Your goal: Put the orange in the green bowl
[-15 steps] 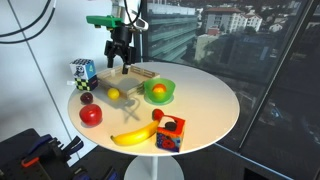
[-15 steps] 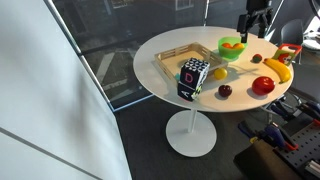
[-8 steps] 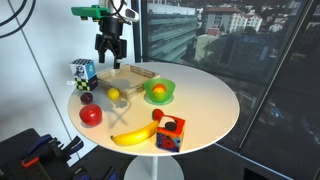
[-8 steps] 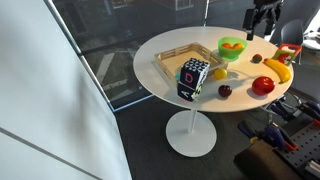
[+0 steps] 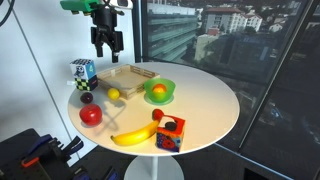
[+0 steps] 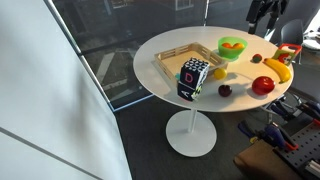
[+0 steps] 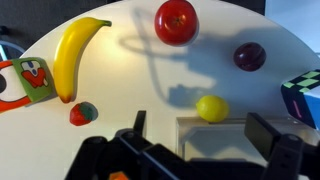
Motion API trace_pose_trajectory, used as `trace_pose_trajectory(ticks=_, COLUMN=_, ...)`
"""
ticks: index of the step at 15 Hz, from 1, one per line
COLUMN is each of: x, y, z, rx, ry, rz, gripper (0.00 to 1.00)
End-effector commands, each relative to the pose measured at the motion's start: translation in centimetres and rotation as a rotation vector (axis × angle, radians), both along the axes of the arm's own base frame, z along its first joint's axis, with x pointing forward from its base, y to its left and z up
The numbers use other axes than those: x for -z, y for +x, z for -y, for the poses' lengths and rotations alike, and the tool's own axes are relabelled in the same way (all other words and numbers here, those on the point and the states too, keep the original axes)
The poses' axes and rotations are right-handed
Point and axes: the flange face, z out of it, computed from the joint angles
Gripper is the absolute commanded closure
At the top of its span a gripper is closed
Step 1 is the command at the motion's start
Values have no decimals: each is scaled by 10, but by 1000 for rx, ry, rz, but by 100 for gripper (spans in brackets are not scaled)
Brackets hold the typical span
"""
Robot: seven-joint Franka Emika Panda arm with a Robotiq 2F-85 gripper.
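Note:
The orange (image 5: 156, 93) lies inside the green bowl (image 5: 168, 96) near the middle of the round white table; both show in both exterior views, the orange (image 6: 232, 44) in the green bowl (image 6: 240, 50). My gripper (image 5: 106, 42) is open and empty, high above the lemon beside the wooden tray, well apart from the bowl. It also shows at the top edge of an exterior view (image 6: 264, 12). In the wrist view the open gripper (image 7: 203, 135) hangs over the tray. The bowl is hidden there.
On the table are a pale yellow lemon (image 7: 211, 108), a red apple (image 7: 176, 20), a banana (image 7: 75, 50), a dark plum (image 7: 249, 56), a wooden tray (image 5: 128, 78), a patterned cube (image 5: 83, 72) and a red box (image 5: 169, 133). A window wall stands behind.
My gripper has risen and moved away from the bowl. The orange stays in the bowl.

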Motion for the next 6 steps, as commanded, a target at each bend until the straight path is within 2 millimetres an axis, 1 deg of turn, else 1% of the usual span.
trace_pose_trajectory(ticks=1, x=-1, y=-1, z=0, rx=0, ry=0, rz=2, gripper=0)
trace_pose_trajectory(ticks=6, x=3, y=0, z=0, rx=0, ry=0, rz=-6, gripper=0)
